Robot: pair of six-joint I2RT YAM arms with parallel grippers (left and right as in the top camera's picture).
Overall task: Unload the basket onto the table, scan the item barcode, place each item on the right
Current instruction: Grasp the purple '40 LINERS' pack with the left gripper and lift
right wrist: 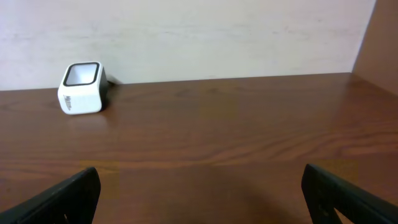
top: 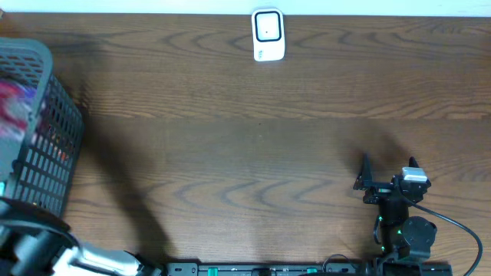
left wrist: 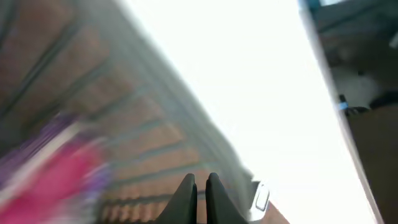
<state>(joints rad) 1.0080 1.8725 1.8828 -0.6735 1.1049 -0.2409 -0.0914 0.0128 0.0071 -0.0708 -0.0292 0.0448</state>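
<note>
One wooden table (top: 230, 153) carries the whole scene, and most of its surface is bare brown grain. Next in size, a grey mesh basket (top: 54, 146) stands at the left edge as the stock bin. The pink and purple item (top: 14, 107), the thing to be scanned, lies inside it, blurred in both views that show it.

The left arm (top: 31, 245) sits at the near-left corner and is smeared by motion. Its camera looks steeply along the basket's mesh wall. The left tool (left wrist: 200, 180) has its fingers drawn together with only a sliver between them. Nothing shows in that sliver, and the item appears apart from the tool, up and to the left in that view. The pick therefore looks not yet made.

The right tool (right wrist: 200, 174) rests near the near-right corner with its fingers spread wide and nothing between them. It faces the far edge, probably parked clear of the working lane.

Smallest, the white scanner (top: 268, 34) stands at the middle of the far edge with its dark-rimmed window tilted upward, a pose that suits presenting a barcode from above. Faint print marks its front face but is too small to read, and no barcode or brand is legible.
</note>
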